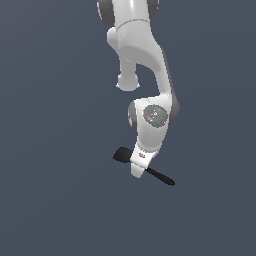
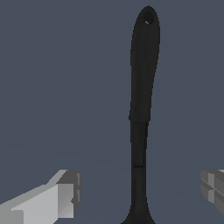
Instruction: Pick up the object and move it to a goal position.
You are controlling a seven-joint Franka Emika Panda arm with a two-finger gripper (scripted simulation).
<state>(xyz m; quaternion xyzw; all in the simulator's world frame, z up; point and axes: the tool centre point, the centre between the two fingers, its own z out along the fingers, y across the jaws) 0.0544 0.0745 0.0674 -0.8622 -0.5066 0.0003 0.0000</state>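
The object is a small all-black spatula point(image 1: 121, 155) lying flat on the dark grey floor, its blade toward the exterior view's left and its thin handle pointing to the lower right. My gripper point(image 1: 137, 170) is low over it, near where the handle meets the blade. In the wrist view the handle point(image 2: 142, 78) runs between my two fingers, with a hanging hole at its far end. The gripper point(image 2: 140, 192) is open: one finger point(image 2: 65, 197) and the other point(image 2: 214, 188) stand well apart from the handle on either side. The blade is only partly hidden by the hand.
The plain dark grey floor point(image 1: 55, 190) surrounds the spatula. The white arm point(image 1: 145, 60) comes down from the top of the exterior view.
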